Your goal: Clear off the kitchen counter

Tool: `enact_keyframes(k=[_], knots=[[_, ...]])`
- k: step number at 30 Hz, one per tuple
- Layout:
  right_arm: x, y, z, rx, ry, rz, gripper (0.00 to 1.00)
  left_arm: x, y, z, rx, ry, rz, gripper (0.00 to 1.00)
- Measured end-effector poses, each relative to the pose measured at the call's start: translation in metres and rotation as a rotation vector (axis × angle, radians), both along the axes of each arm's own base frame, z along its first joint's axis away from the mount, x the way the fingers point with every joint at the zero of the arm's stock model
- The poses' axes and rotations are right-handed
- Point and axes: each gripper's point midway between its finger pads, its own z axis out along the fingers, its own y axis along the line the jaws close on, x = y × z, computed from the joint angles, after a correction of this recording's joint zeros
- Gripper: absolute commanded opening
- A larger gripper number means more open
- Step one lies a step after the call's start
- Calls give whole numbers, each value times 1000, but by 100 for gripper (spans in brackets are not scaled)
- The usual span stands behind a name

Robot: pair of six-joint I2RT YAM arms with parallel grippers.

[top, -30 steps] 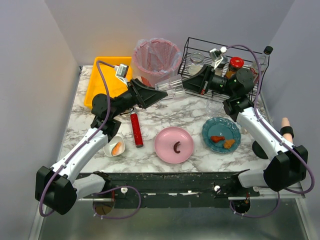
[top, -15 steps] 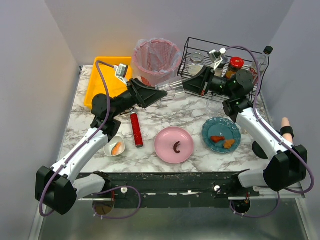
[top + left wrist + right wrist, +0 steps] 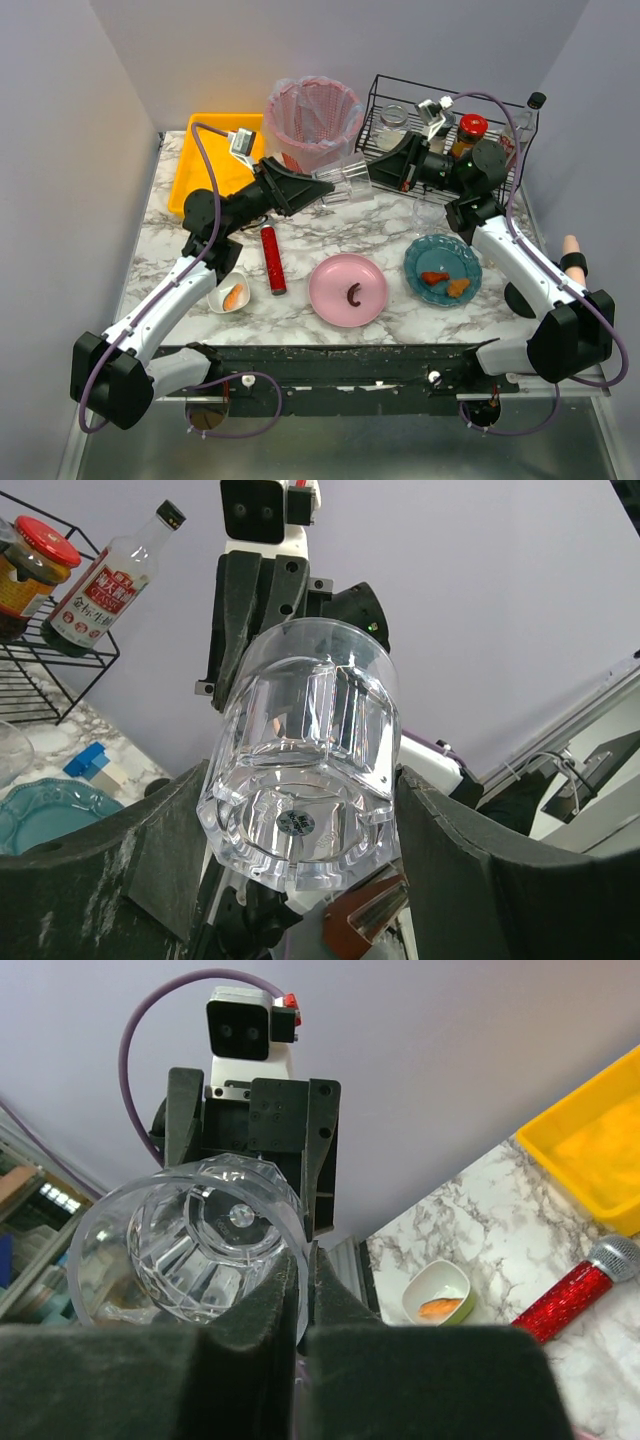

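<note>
The clear glass (image 3: 345,180) is held in the air between both arms, above the back of the kitchen counter (image 3: 380,225) and just in front of the pink bin (image 3: 312,120). Over the last second it has shifted only slightly toward the right arm. The left gripper (image 3: 300,880) is clamped around the base of the glass. The right gripper (image 3: 300,1295) is pinched on its rim, fingers nearly together. This reads as a handover in progress; release by one arm appears to be next. The two plates (image 3: 347,290), small bowl (image 3: 229,292) and red microphone (image 3: 271,258) remain on the counter.
</note>
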Motion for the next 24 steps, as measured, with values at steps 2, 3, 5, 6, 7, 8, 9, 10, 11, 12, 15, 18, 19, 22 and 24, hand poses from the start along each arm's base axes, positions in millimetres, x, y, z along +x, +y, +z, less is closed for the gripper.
enact_keyframes(k=[2,3,5,6,7,8,9,10,11,12,15,18,19,22,24], knots=[[0,0,0,0,3,0,40,0,0,0,-2,-2,0,13],[0,0,0,-1,0,-1,48,0,0,-1,-1,-3,0,7],[1,0,-2,-4,8,0,58,0,0,-1,-1,-5,1,0],[1,-1,-2,-7,8,-3,60,0,0,-1,1,-7,3,0],[3,-1,-4,-10,13,-7,62,1,0,-3,7,-10,8,0],[4,-3,-5,-15,11,-13,63,2,0,-4,13,-8,11,0],[7,-5,-6,-19,13,-24,64,5,2,-7,23,-3,22,0],[10,-8,-8,-24,18,-36,64,6,3,-8,31,1,29,0],[13,-12,-10,-29,22,-53,64,8,4,-10,37,4,36,0],[18,-17,-13,-36,28,-76,64,13,9,-11,44,6,58,0],[25,-31,-18,-46,40,-128,64,27,29,-13,63,16,131,0],[28,-42,-23,-58,50,-169,64,48,60,-13,88,26,246,0],[27,-44,-25,-63,50,-177,64,54,72,-13,102,30,291,0],[26,-46,-29,-79,51,-195,64,78,109,-15,201,49,480,0],[25,-47,-34,-93,55,-204,64,90,128,-12,285,64,601,0]])
